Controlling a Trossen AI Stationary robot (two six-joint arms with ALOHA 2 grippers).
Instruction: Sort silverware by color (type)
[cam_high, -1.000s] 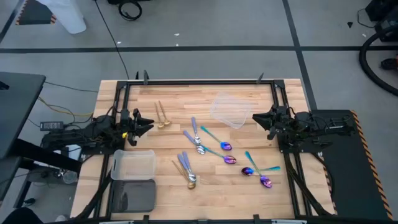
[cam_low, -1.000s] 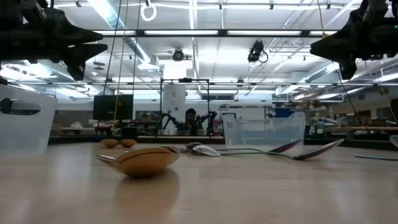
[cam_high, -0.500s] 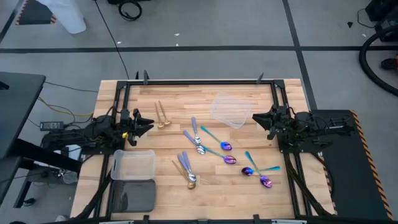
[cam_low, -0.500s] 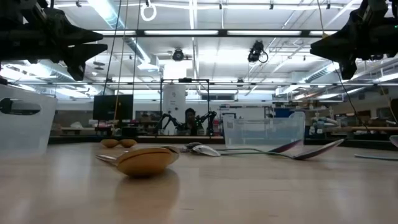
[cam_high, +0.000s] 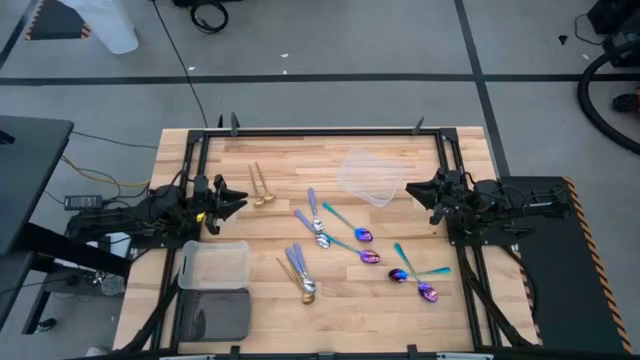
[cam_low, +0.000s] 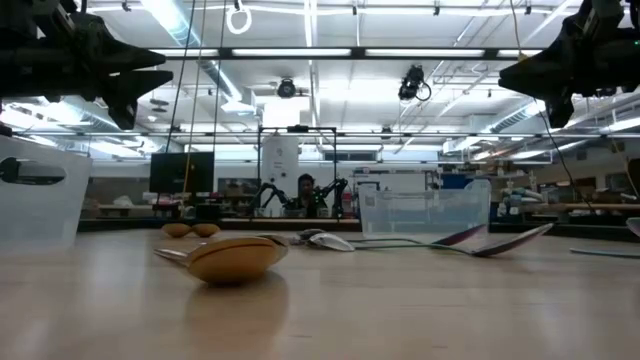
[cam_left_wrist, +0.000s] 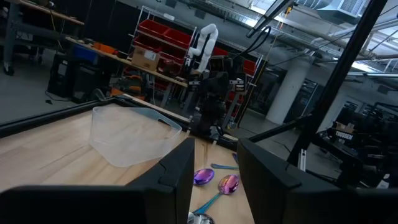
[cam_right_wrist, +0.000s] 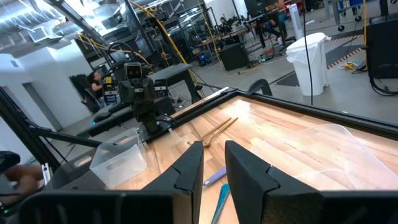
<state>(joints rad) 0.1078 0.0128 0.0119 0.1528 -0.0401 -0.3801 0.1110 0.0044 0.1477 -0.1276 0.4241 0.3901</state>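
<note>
At the table's left edge our left gripper hovers above the wood, fingers parted and holding nothing. Near it lie two gold spoons side by side. In the middle sit the lavender-handled silver spoons, with more at the front crossing a gold one. Further right, the teal-handled iridescent spoons spread toward the front right. Our right gripper waits at the right edge, also parted and empty, just beside a tilted clear container.

We judge these spoons light, rigid and slick, lying flat. Their thin handles look like the best hold, taken mid-shaft. Crossed pieces may drag neighbours. Open wood lies at the front centre; a clear tub and a dark grey one sit front left.
</note>
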